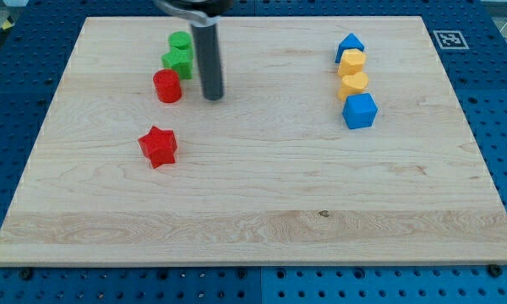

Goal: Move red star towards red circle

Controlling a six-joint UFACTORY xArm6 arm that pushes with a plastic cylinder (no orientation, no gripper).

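Observation:
The red star lies on the wooden board at the view's left of centre. The red circle stands above it, nearer the view's top, with a clear gap between them. My tip is the lower end of the dark rod; it rests on the board just to the right of the red circle, and up and to the right of the red star, touching neither.
A green star-like block and a green circle sit just above the red circle. At the view's right, top to bottom: a blue block, two yellow blocks and a blue cube-like block.

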